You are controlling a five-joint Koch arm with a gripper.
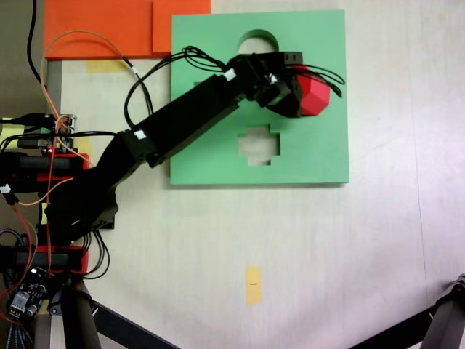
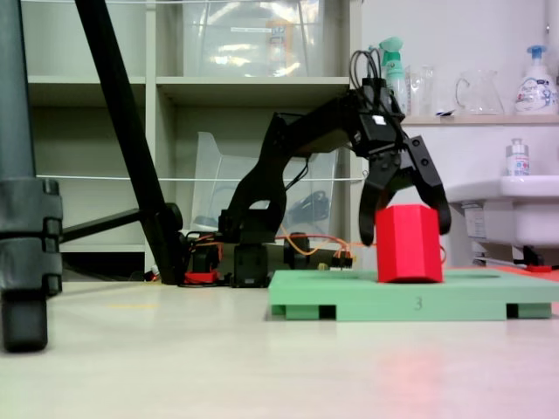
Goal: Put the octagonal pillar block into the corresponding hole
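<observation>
The red octagonal pillar block [image 2: 408, 253] stands upright on the right part of the green foam board [image 2: 349, 301]. My gripper [image 2: 408, 229] comes down over it, one finger on each side of its upper part, not yet shut on it. From above, the block [image 1: 320, 96] pokes out to the right of the gripper [image 1: 304, 86] over the board [image 1: 203, 87]. The eight-sided hole is hidden beneath the block and gripper, so I cannot tell if the block sits in it.
The board has a round cutout [image 1: 258, 40] at its far edge and a cross-shaped cutout [image 1: 259, 143] near its middle. Orange foam sheets [image 1: 102, 25] lie at the top left. Wires and the arm base [image 1: 51, 167] are at the left. A yellow tape mark [image 1: 253, 283] sits on the table.
</observation>
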